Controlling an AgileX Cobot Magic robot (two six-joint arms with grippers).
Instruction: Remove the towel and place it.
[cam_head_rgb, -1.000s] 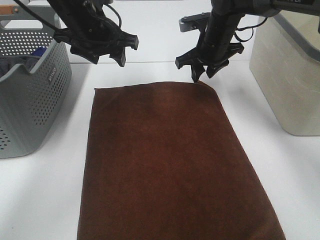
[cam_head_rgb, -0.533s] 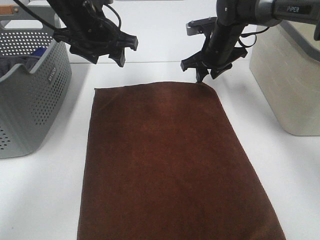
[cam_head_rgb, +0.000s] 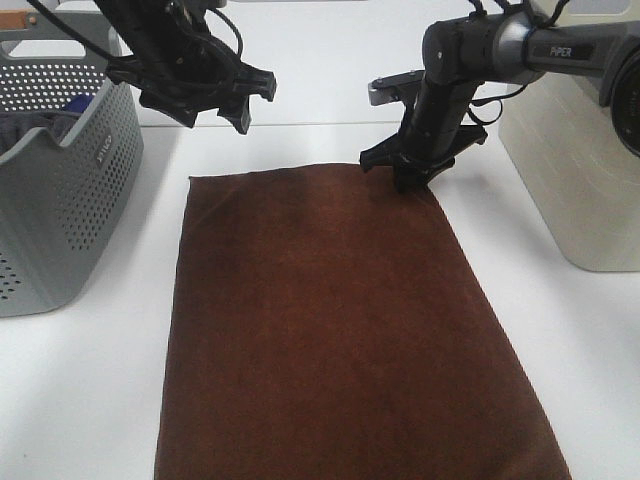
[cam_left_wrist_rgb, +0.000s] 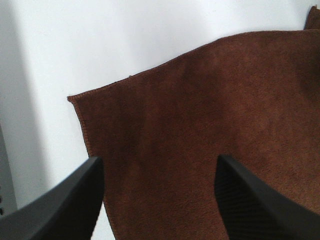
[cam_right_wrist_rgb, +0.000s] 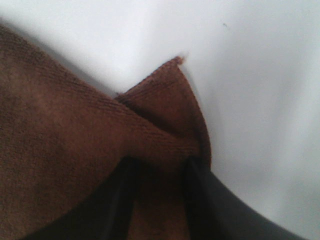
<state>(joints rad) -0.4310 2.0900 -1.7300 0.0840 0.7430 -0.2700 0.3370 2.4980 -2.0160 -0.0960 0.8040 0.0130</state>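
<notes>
White tabletop (cam_head_rgb: 110, 380) carries the brown towel (cam_head_rgb: 330, 330) spread flat between grey basket (cam_head_rgb: 60, 200) and beige bin (cam_head_rgb: 570, 170), nothing lifted yet: the left gripper (cam_head_rgb: 215, 118) hovers with jaws apart above one far corner, the right gripper (cam_head_rgb: 415, 180) seems clamped on a fold of the other, so carrying and placing remain.

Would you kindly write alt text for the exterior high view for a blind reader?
A large dark brown towel lies flat on a white table, the right gripper pinching its far right corner while the left gripper hovers open near the far left corner. A grey perforated basket stands at the left, a beige bin at the right.
</notes>
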